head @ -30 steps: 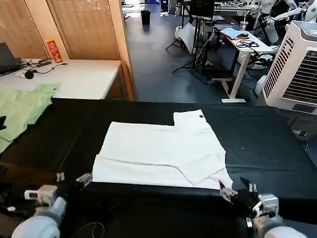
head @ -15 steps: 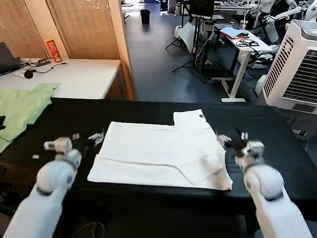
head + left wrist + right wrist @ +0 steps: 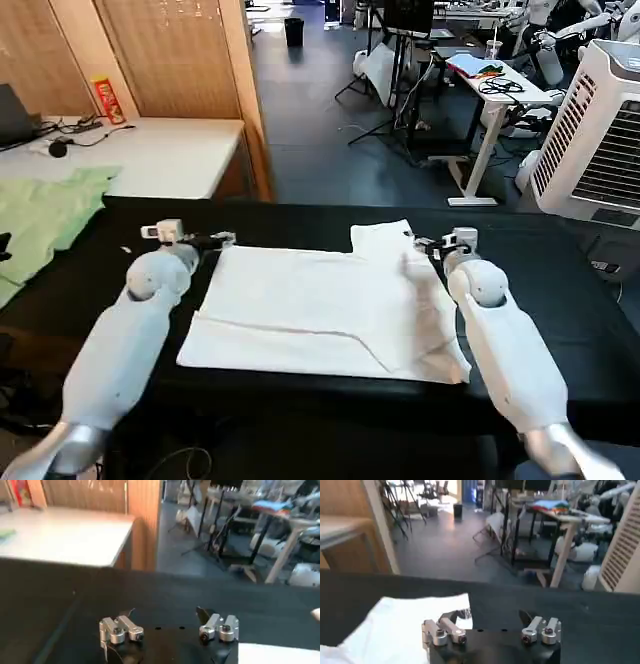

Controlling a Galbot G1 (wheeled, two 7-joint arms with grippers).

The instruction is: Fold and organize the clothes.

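Note:
The white T-shirt [image 3: 320,305] lies flat on the black table [image 3: 520,290], partly folded, with a fold line running across its near half and a square flap sticking out at its far right. My left gripper [image 3: 222,239] hovers open at the shirt's far left corner; in the left wrist view the left gripper [image 3: 165,615] has only black tabletop between its fingers, and a corner of the shirt [image 3: 272,655] shows beside it. My right gripper [image 3: 416,241] is open at the far right flap, and the right gripper [image 3: 487,616] has one finger over the shirt's [image 3: 405,625] edge.
A pale green garment [image 3: 40,215] lies at the table's left end. Behind it stands a white table [image 3: 160,150] with a red can [image 3: 108,100] and cables. A white air cooler [image 3: 600,130] stands at the far right, and a desk [image 3: 495,85] behind.
Both arms have swung from the shirt's near corners at the table's front edge up to its far corners. The shirt's near hem has shifted slightly.

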